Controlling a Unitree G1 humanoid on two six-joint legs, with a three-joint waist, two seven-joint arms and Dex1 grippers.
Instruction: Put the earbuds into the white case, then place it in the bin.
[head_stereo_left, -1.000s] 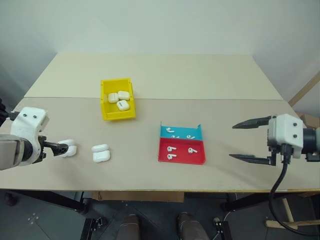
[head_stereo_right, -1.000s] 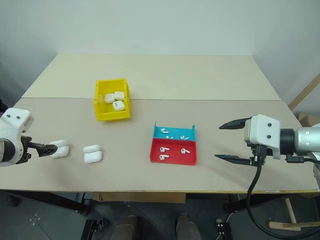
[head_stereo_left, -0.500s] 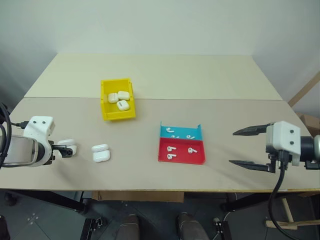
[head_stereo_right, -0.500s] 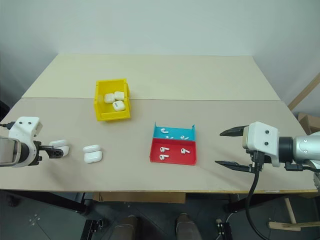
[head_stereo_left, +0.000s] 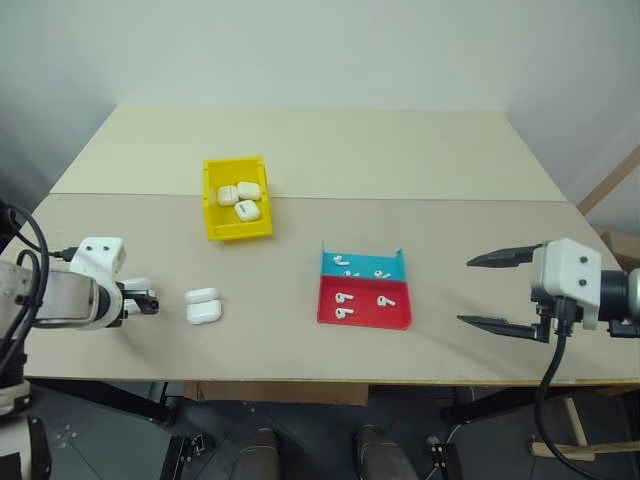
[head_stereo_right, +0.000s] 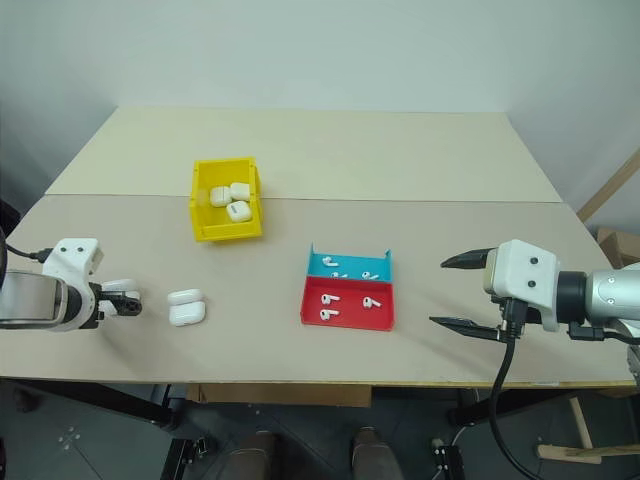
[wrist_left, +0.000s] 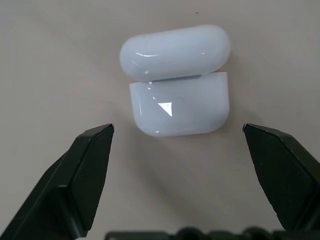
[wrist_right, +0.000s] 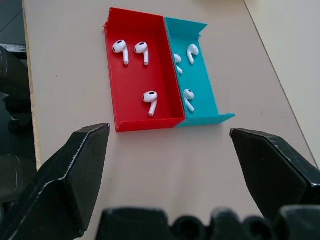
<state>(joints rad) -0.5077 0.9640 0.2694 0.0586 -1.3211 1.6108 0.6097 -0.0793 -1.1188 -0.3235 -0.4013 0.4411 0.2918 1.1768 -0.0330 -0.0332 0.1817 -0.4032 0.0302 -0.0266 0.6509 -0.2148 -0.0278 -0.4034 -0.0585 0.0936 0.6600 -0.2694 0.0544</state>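
Earbuds (wrist_right: 149, 99) lie loose in the shallow red and blue tray (head_stereo_left: 363, 310), three in the red half and three or more in the blue half, near the middle of the table's (head_stereo_left: 330, 150) front edge. In the right wrist view their stems mostly run parallel to the divider between the two halves.

One white case (wrist_left: 176, 82) lies near the table's front left corner, its lid flipped open and laid back, its long axis running across the line of the left gripper (wrist_left: 177, 137). That gripper's jaws stand wide open, one finger on each side of the case, neither touching it. They hold nothing.

A second white case (head_stereo_left: 203, 305) sits just to the right of the first, also along the front edge, lid open.

The right gripper (head_stereo_left: 488, 291) hovers over the front right part of the table, well apart from the tray, jaws spread wide and empty, pointing toward the tray.

The bin (head_stereo_left: 211, 200), yellow, stands left of centre, further back, its long axis running front to back; three closed white cases rest in it.
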